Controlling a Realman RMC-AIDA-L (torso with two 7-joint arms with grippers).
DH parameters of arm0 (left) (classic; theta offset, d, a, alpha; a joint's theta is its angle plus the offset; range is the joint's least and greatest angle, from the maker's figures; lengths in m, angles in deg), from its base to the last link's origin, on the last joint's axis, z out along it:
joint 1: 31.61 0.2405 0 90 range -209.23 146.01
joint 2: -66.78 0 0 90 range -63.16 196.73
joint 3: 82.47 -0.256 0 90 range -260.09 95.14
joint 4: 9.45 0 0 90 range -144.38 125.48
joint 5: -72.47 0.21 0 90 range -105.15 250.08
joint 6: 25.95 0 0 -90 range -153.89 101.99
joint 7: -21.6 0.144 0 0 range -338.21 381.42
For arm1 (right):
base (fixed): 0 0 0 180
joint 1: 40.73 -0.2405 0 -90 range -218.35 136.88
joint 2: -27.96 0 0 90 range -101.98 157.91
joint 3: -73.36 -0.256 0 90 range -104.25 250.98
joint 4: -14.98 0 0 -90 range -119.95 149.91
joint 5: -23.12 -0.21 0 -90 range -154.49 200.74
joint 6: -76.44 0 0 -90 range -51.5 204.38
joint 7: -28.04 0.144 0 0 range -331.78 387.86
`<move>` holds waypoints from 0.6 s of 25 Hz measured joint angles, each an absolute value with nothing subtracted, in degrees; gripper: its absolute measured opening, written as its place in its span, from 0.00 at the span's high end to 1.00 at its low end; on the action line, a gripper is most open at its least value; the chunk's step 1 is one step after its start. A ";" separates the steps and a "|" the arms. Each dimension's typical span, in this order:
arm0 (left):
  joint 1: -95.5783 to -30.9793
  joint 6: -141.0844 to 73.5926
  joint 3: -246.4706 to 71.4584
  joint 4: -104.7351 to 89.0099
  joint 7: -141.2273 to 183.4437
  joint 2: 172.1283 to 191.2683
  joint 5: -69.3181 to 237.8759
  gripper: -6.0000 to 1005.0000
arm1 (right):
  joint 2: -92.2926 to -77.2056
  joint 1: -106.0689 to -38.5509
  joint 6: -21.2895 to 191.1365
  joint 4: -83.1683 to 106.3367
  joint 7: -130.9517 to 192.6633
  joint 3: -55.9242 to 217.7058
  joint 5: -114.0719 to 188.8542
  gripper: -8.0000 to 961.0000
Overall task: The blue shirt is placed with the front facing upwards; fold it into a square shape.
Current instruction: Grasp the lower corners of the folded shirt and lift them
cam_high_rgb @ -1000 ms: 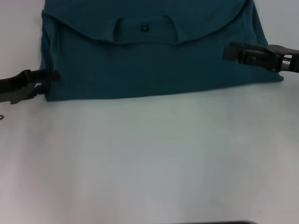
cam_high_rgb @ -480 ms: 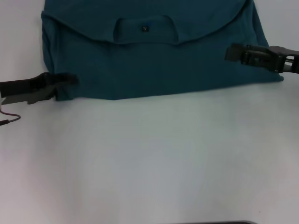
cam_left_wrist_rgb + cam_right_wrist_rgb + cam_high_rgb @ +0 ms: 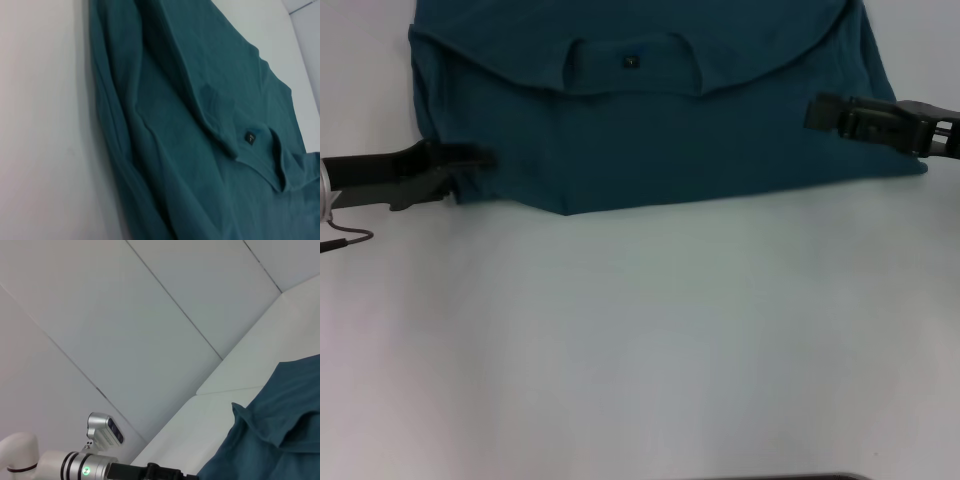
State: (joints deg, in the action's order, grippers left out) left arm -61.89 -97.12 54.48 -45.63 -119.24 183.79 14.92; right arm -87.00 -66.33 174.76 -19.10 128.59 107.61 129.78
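Note:
The blue shirt (image 3: 650, 130) lies folded at the far side of the white table (image 3: 640, 340), its neck with a small dark label (image 3: 629, 62) facing up. The chest lettering is hidden. My left gripper (image 3: 470, 158) reaches in from the left, closing on the shirt's near left corner, which is pulled in toward the middle. My right gripper (image 3: 817, 110) is over the shirt's right part, near its right edge. The left wrist view shows rumpled shirt cloth (image 3: 190, 150) and the label (image 3: 250, 137). The right wrist view shows a shirt edge (image 3: 280, 440).
A thin cable (image 3: 345, 238) hangs by my left arm at the table's left edge. White wall panels (image 3: 125, 330) stand behind the table. My left arm's silver wrist (image 3: 85, 465) shows in the right wrist view.
My left gripper has moved right onto the shirt's near left corner and drawn it inward, so the near hem now slants. The right gripper has barely moved.

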 joint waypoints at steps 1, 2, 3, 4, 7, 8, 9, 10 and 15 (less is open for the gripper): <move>-61.89 -97.14 54.45 -45.67 -119.47 183.66 14.92 0.34 | -87.00 -66.28 174.87 -19.10 128.60 107.48 129.78 0.23; -61.87 -97.15 54.43 -45.70 -119.64 183.57 14.92 0.36 | -87.00 -66.21 174.96 -19.06 128.62 107.33 129.77 0.23; -61.85 -97.15 54.42 -45.74 -119.74 183.54 14.92 0.38 | -87.00 -66.18 174.98 -19.02 128.64 107.19 129.77 0.23; -61.82 -97.15 54.41 -45.81 -119.77 183.53 14.92 0.41 | -87.00 -66.16 175.00 -18.98 128.66 107.03 129.78 0.23; -61.79 -97.11 54.32 -45.86 -119.80 183.47 14.95 0.48 | -86.99 -66.17 175.07 -18.93 128.71 106.76 129.79 0.23; -61.82 -97.10 54.28 -45.86 -119.83 183.45 15.06 0.50 | -87.00 -66.23 175.09 -18.93 128.82 106.75 129.79 0.23; -61.87 -97.08 54.25 -45.87 -119.85 183.43 15.26 0.53 | -87.00 -66.34 175.09 -18.93 128.94 106.75 129.81 0.23; -61.92 -97.07 54.24 -45.88 -119.88 183.42 15.40 0.55 | -86.99 -66.44 175.09 -18.93 129.05 106.75 129.83 0.23; -62.13 -97.32 54.23 -45.93 -119.89 183.35 15.69 0.76 | -86.97 -66.71 175.08 -18.93 129.36 107.01 130.08 0.23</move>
